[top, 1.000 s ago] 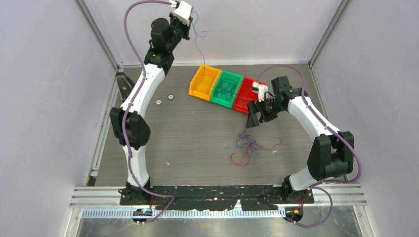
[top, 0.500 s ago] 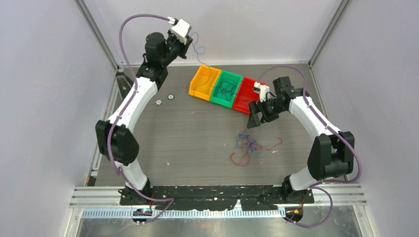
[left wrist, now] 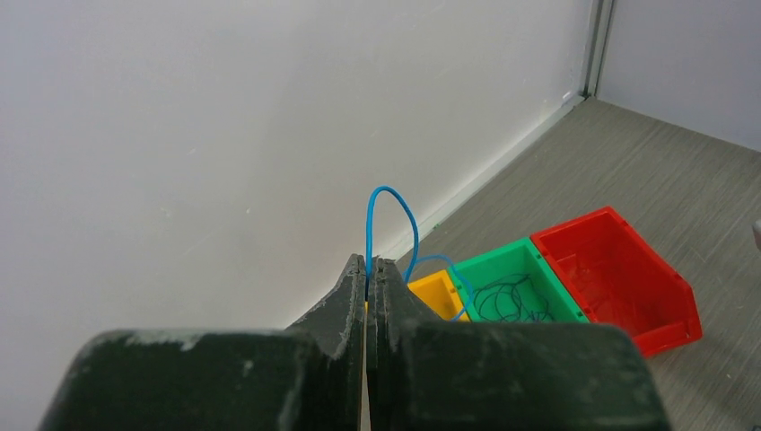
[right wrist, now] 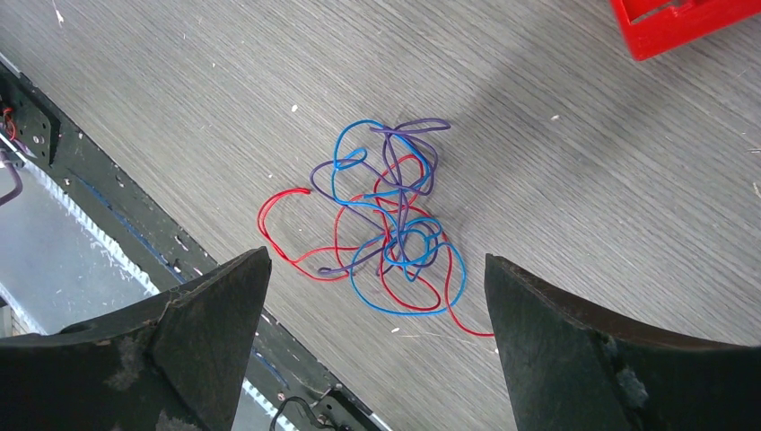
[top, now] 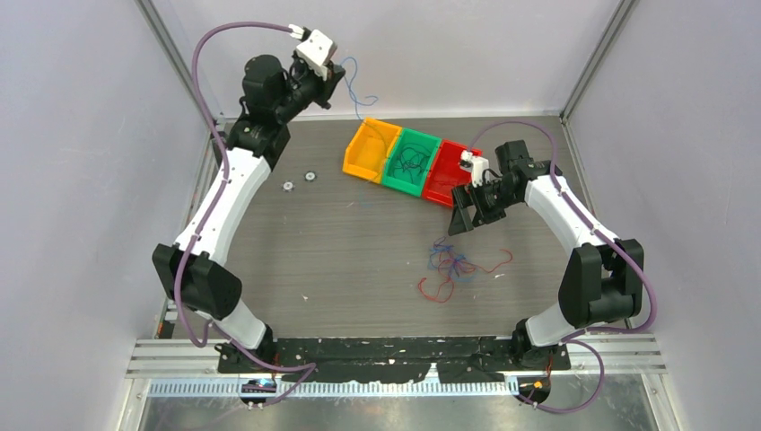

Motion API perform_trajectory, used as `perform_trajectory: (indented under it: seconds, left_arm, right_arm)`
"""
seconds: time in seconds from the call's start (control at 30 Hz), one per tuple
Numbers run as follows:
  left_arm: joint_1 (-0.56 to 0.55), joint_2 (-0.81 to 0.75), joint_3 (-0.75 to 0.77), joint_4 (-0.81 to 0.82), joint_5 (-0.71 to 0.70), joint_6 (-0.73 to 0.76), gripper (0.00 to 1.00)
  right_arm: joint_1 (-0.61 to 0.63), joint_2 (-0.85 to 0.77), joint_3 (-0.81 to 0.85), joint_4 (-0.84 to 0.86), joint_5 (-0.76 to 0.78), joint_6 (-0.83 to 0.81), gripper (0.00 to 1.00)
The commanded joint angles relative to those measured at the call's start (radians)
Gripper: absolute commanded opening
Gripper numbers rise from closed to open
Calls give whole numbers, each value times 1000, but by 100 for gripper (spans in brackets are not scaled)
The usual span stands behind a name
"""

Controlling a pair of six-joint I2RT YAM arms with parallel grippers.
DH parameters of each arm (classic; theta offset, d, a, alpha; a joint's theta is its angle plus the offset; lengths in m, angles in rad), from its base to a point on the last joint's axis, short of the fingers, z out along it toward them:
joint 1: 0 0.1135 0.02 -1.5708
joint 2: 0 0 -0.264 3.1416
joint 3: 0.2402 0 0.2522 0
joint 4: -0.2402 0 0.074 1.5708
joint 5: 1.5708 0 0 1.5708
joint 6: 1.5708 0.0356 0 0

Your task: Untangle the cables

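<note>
Left wrist view: left gripper (left wrist: 366, 262) clamped tight on one blue cable (left wrist: 386, 188), high at far left near yellow bin (left wrist: 431, 289); right gripper (right wrist: 376, 260) gaping, empty, over cables (right wrist: 392, 235) tangled mid-table; likely slip through tips, or drop outside bin.

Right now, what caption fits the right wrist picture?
Open right gripper hovering above a tangle of thin red, blue and purple cables on the grey table, near a red plastic bin.
</note>
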Motion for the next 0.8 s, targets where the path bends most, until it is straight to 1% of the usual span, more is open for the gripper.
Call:
perform_trajectory:
  seconds: [0.0, 0.23, 0.43, 0.53, 0.63, 0.77]
  left_arm:
    - [5, 20, 113, -26, -7, -3, 0]
    - [5, 122, 234, -16, -32, -10, 0]
    - [5, 219, 311, 9, -67, 24, 0]
    - [5, 261, 311, 34, -81, 41, 0]
    - [5, 301, 295, 33, -64, 51, 0]
    - [2, 285, 165, 49, -29, 44, 0]
  right_arm:
    - [-5, -24, 3, -5, -23, -9, 95]
    - [-5, -10, 9, -5, -31, -9, 95]
    - [-5, 1, 6, -4, -27, -16, 95]
    - [-6, 8, 2, 1, -30, -15, 95]
    - [-6, 14, 0, 4, -35, -13, 95]
    - [-8, 7, -4, 5, -27, -18, 95]
